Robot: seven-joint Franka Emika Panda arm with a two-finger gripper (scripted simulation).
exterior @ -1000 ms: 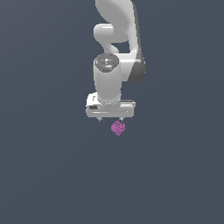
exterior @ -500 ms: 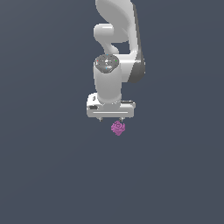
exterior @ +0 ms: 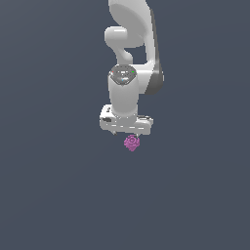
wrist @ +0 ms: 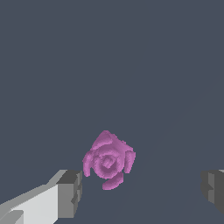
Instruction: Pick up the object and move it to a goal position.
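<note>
The object (exterior: 132, 142) is a tiny magenta-pink flower-like lump with a round centre, lying on the dark grey floor. My white gripper (exterior: 126, 134) hangs straight down just above it, slightly toward the exterior view's left. In the wrist view the object (wrist: 108, 159) lies between my two grey fingertips, much closer to one fingertip (wrist: 69, 194) than to the other. The gripper (wrist: 140, 192) is open wide and holds nothing. I cannot tell whether the near fingertip touches the object.
The floor (exterior: 58, 195) is a plain dark grey surface all around. The white arm (exterior: 132, 49) rises above the gripper toward the top of the exterior view. No other objects or goal marker show.
The arm and gripper have come down a little toward the object. The object has stayed in place and the jaws remain open.
</note>
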